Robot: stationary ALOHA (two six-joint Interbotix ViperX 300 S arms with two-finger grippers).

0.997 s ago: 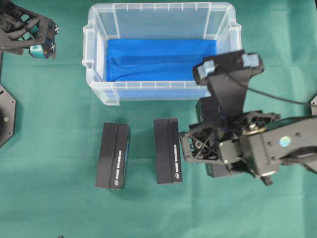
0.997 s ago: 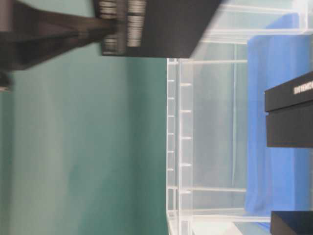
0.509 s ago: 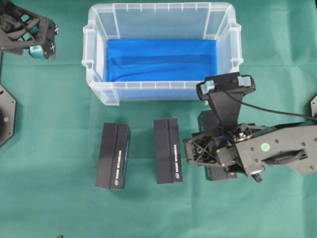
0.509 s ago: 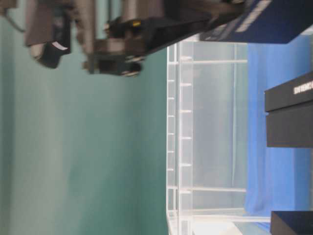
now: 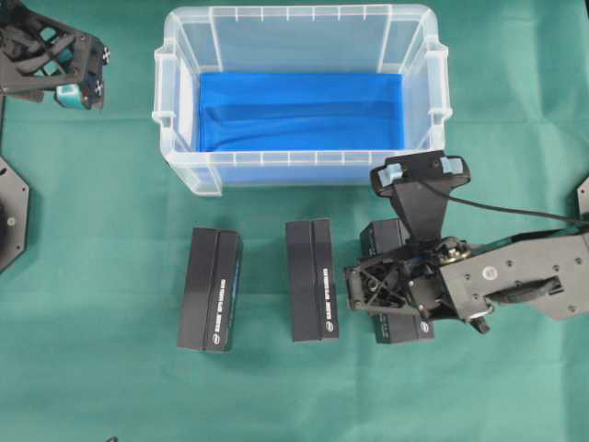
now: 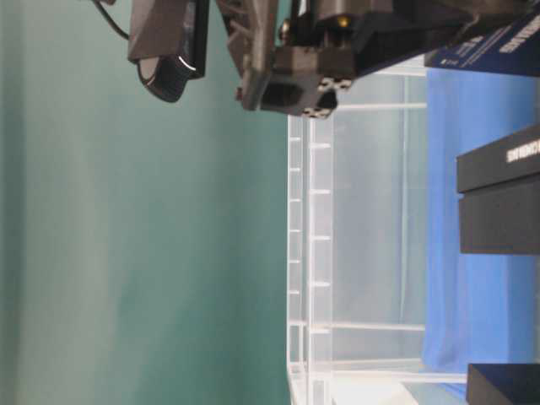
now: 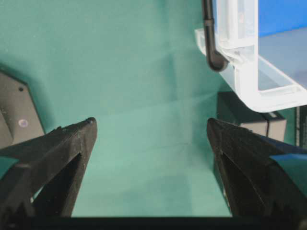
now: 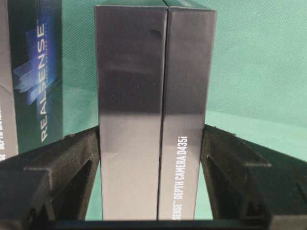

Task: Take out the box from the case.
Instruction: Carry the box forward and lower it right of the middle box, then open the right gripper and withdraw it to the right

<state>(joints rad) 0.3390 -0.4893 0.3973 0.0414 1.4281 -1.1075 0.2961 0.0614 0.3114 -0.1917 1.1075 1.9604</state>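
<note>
The right arm has come down since a second ago: its gripper was then higher and closer to the case, and now it sits low over the green cloth, in front of the case wall. The wrist camera on this arm has also moved away from the case rim. The two other boxes and the left arm have not moved.

The case is open on top. Inside I see only the blue lining on its bottom; no box is in it. In the table-level view the clear wall and the blue lining show, with dark boxes in front of them.

The right gripper is closed on a black box. In its wrist view the two fingers press against the two long sides of the box, which stands between them. From overhead this box lies outside the case, under the gripper, and I cannot tell if it already rests on the cloth. Just to the left of the gripper is the middle box, close but apart, and farther left is the left box.

The left gripper is spread wide and holds nothing; only green cloth is between its fingers. From overhead it hangs well to the left of the case.
</note>
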